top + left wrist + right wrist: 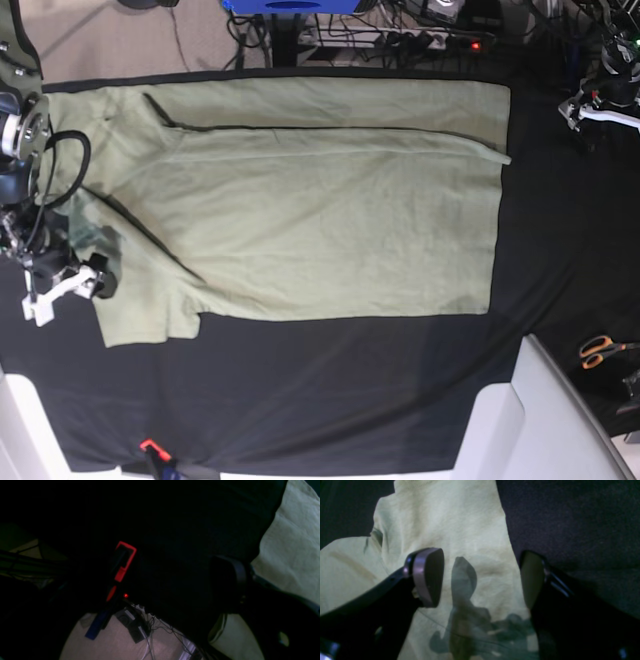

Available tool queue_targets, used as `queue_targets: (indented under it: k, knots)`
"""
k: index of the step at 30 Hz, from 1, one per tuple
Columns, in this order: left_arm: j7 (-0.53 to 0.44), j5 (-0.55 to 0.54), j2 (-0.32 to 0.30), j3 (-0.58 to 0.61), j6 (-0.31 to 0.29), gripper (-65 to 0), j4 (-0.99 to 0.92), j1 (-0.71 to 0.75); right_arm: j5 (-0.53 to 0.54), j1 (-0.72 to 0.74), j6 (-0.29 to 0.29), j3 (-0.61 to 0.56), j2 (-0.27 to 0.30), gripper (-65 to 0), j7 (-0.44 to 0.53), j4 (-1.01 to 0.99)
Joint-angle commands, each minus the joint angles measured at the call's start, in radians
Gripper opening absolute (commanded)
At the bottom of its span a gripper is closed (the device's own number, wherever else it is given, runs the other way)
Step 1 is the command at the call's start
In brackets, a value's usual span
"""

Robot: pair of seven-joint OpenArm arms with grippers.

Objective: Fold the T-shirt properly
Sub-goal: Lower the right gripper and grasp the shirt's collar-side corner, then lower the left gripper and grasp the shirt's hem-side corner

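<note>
The pale sage-green T-shirt (320, 220) lies flat on the black table cloth (330, 390), collar end toward the left, with its far long edge folded over along a straight crease. My right gripper (100, 282) hovers over the near sleeve (145, 310) at the left. In the right wrist view it (480, 580) is open, its fingers (427, 577) straddling the sleeve's edge, nothing between them. My left gripper (592, 105) is off the shirt at the far right corner. One of its fingers (230, 580) shows above dark cloth beside the shirt (290, 542), holding nothing.
Orange-handled scissors (600, 350) lie at the right edge. A white slab (530, 420) covers the near right corner. A red-orange clamp (148, 446) sits on the front table edge, another clamp (123, 562) in the left wrist view. Cables and a power strip (400, 40) lie beyond the far edge.
</note>
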Motion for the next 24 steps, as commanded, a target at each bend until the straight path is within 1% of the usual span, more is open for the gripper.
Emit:
queue_targets:
  k: [1, 6, 8, 9, 11, 15, 17, 18, 22, 24]
  knots:
    - [-0.017, -0.010, -0.020, -0.006, 0.001, -4.1, 0.015, 0.004, -0.002, 0.021, 0.003, -0.003, 0.015, -29.7, -0.007, 0.005]
    - [-0.017, -0.010, -0.022, -0.006, 0.001, -4.1, 0.015, 0.003, -0.002, 0.021, 0.003, -0.005, 0.019, -54.9, -0.007, 0.005]
    - [-0.017, -0.010, -0.022, -0.006, 0.001, -4.1, 0.013, -0.002, -0.002, 0.021, 0.003, -0.008, 0.020, -61.2, -0.007, 0.005]
    - [-0.017, -0.009, -0.022, 0.001, 0.001, -4.1, 0.013, -0.003, -0.002, 0.021, 0.003, -0.023, 0.022, -63.0, -0.007, 0.005]
    - [-0.017, -0.009, -0.040, 0.042, 0.001, -4.1, 0.013, -0.003, -0.002, 0.021, 0.003, -0.060, 0.022, -63.8, -0.007, 0.005]
    - [-0.017, -0.012, -0.114, 0.189, 0.002, -4.1, 0.010, -0.014, 0.000, 0.021, 0.003, -0.080, 0.022, -64.2, -0.005, 0.006]
    - [-0.016, -0.010, -0.134, 0.235, 0.002, -4.1, -0.019, -0.080, 0.000, 0.018, 0.003, -0.078, 0.022, -64.2, -0.004, 0.024]
    - [-0.002, -0.010, -0.140, 0.234, 0.002, -4.1, -0.059, -0.120, 0.000, 0.013, 0.003, -0.078, 0.020, -64.2, -0.007, 0.044]
    - [0.090, -0.010, -0.166, 0.243, 0.002, -4.1, -0.266, -0.316, 0.000, -0.014, 0.003, -0.080, 0.015, -64.2, -0.009, 0.104]
    - [0.098, -0.009, -0.171, 0.255, 0.002, -4.1, -0.374, -0.411, 0.000, -0.017, 0.003, -0.081, 0.015, -64.2, -0.009, 0.106]
